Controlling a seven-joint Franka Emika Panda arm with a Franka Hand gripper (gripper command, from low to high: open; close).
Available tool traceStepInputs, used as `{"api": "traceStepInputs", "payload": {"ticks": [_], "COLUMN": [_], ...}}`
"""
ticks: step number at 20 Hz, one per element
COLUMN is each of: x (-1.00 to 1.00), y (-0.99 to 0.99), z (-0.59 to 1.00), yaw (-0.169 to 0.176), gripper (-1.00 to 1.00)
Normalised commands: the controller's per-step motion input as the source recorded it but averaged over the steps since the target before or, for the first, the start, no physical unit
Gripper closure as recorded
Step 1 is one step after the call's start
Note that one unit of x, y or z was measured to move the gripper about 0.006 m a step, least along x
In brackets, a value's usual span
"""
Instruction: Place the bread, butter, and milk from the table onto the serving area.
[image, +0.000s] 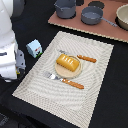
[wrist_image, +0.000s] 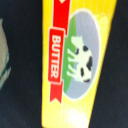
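The bread (image: 68, 63) lies on the round tan plate (image: 61, 73), which sits near the middle of the serving area (image: 95, 80), a beige striped placemat on the dark counter (image: 112, 105). In the exterior view, one orange-handled piece of cutlery, a knife (image: 80, 57), lies just beyond the plate at about 1 o'clock from it, and an orange-handled fork (image: 65, 80) lies just beside the plate at about 6 o'clock. The milk (image: 34, 48) stands upright on the counter, off the placemat, at about 9 o'clock from the plate and close to the placemat's edge. At about 12 o'clock from the placemat there is a brown board (image: 80, 24) with two grey pots (image: 92, 14) on it. The white robot arm (image: 9, 47) fills the exterior view's left edge, and this view shows the end effector but not the butter. The wrist view gives what the exterior view does not: the butter (wrist_image: 70, 65) fills about half the picture, a bright yellow packet with a red banner carrying the word BUTTER and a picture of a black-and-white cow on green and blue. It lies flat on the dark counter, seen from straight above. At one edge of the wrist view a pale, blurred shape with green marks is seen, but I cannot tell what it is. I cannot make out the fingers of the end effector in either view, so I cannot tell whether it is wide or narrow, and it does not show as holding anything.
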Motion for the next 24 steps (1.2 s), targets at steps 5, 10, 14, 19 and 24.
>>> {"api": "traceStepInputs", "payload": {"ticks": [5, 10, 14, 19, 24], "x": [0.03, 0.06, 0.07, 0.21, 0.65], "y": [-0.03, 0.0, 0.0, 0.0, 0.03], "z": [-0.04, 0.0, -0.01, 0.24, 1.0], "yaw": [0.029, 0.025, 0.033, 0.022, -0.022], "gripper": [1.0, 1.0, 1.0, 1.0, 1.0]}}
